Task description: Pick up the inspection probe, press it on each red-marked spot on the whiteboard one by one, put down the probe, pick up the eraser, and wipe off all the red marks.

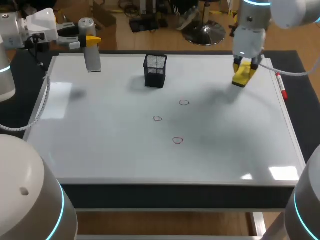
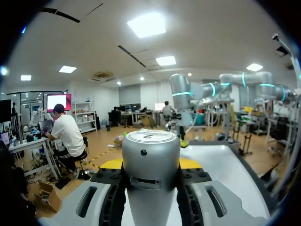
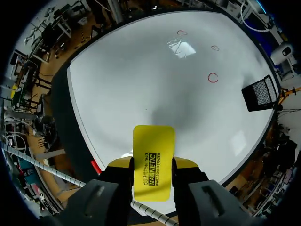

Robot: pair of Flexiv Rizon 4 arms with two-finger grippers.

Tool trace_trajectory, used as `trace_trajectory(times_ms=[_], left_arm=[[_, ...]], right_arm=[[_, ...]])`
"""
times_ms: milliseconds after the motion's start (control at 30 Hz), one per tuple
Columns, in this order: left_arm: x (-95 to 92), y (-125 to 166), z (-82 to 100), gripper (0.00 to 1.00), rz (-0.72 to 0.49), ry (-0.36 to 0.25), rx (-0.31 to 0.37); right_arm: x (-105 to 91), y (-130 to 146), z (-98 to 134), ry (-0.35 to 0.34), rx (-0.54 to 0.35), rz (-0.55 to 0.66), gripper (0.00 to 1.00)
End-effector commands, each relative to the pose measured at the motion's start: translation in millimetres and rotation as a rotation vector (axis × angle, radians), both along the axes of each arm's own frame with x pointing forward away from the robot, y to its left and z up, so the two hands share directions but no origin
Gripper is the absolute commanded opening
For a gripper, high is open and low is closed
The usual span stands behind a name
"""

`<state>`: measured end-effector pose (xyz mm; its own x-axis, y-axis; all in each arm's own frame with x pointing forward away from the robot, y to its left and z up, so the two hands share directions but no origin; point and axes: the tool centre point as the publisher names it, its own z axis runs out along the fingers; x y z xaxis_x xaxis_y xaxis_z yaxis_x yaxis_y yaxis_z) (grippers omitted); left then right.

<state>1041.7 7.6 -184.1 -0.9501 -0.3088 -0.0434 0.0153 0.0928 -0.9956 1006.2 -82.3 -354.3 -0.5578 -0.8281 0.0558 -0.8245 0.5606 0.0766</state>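
Note:
My left gripper (image 1: pixel 91 40) is shut on the grey cylindrical probe (image 1: pixel 91 52), which hangs roughly upright over the whiteboard's (image 1: pixel 100 130) back left corner. In the left wrist view the probe (image 2: pixel 150 160) fills the space between the yellow-tipped fingers (image 2: pixel 112 164). My right gripper (image 1: pixel 244 70) is shut on the yellow eraser (image 1: pixel 242 76), held above the board's back right area. Its wrist view shows the eraser (image 3: pixel 153 157) clamped between the fingers (image 3: pixel 186 163). Three red circles (image 1: pixel 184 103) (image 1: pixel 157 119) (image 1: pixel 178 140) are drawn mid-board, and show as red marks (image 3: pixel 213 77) ahead of the eraser.
A black mesh basket (image 1: pixel 155 70) stands on the back middle of the board, seen as the basket (image 3: pixel 261 94) in the right wrist view. A red marker (image 1: pixel 281 86) lies along the right frame edge. The board's front and left parts are bare white surface.

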Motion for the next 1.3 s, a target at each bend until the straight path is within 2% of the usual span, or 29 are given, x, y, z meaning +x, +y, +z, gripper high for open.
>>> trace_trajectory(times_ms=[33, 233, 1167, 1300], left_arm=[[0.3, 0.3, 0.8, 0.0, -0.001, -0.001, -0.001], [0.3, 0.3, 0.8, 0.0, -0.001, -0.001, -0.001], [0.3, 0.3, 0.8, 0.0, -0.001, -0.001, -0.001], [-22.0, -15.4, 1.4, 0.0, -0.072, -0.017, 0.0]], right_arm=[[-23.7, -17.3, 3.2, -0.028, 0.002, -0.014, 0.0], [-28.6, -20.0, -0.2, -0.021, 0.012, -0.034, 0.0], [-28.2, -23.8, -2.4, -0.024, 0.018, -0.047, 0.0], [-28.2, -23.8, -2.4, -0.024, 0.018, -0.047, 0.0]])
